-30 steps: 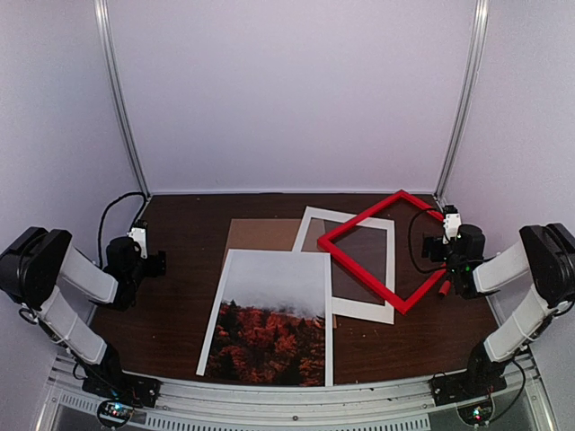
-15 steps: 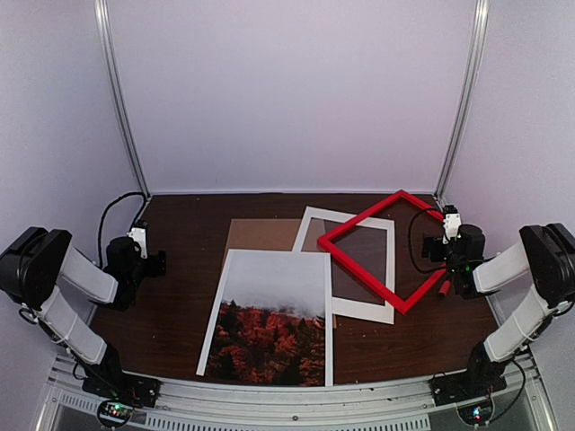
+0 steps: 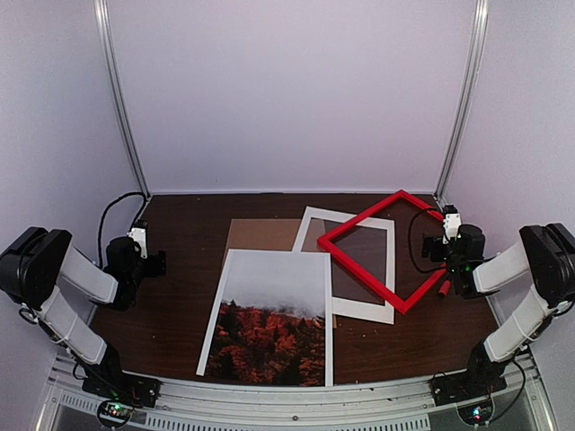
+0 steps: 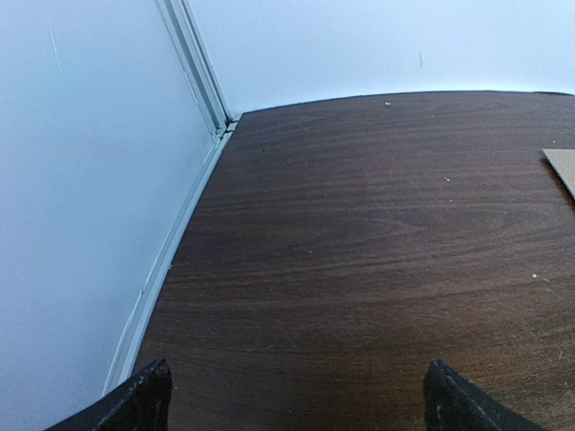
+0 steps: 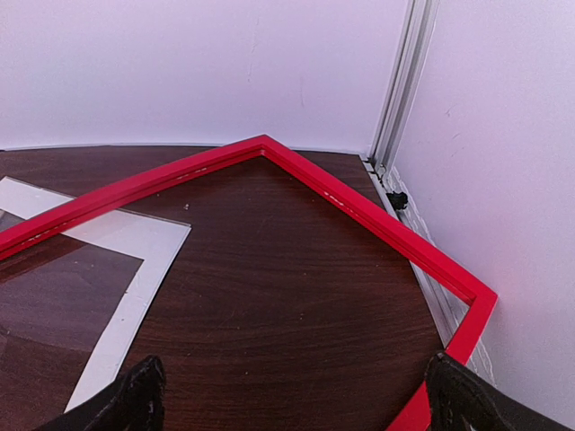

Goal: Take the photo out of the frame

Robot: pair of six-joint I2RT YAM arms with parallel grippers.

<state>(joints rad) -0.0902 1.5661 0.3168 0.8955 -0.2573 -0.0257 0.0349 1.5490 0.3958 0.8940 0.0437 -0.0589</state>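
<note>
At the right edge of the surface (image 3: 189,224), the right hand (image 5: 292,395) is hanging with its fingers spread wide and nothing between them. It is pointing toward the far right corner. The frame (image 3: 359,216) is lying just ahead of it, turned like a diamond, and one red corner is sitting just beside the right finger (whether they are touching, I cannot tell). The frame is resting partly on a white mat (image 3: 364,312) with a window cut in it, and it is holding nothing but a view of bare wood and part of the mat.

On the other side, the left hand (image 4: 301,400) is hovering over bare wood, equally wide apart and equally empty, and facing the far left corner.

The photo (image 3: 269,314) is lying flat and face up in the near middle of the surface, between the two arms and clear of the frame. Its far edge is overlapping a brown board (image 3: 260,233). Its long axis is running from near to far, leaning slightly right. It is sitting inward of both hands, somewhat nearer the left one. Judging by this layout, the photo is already out, and any further handling is looking like the left arm's job.
</note>
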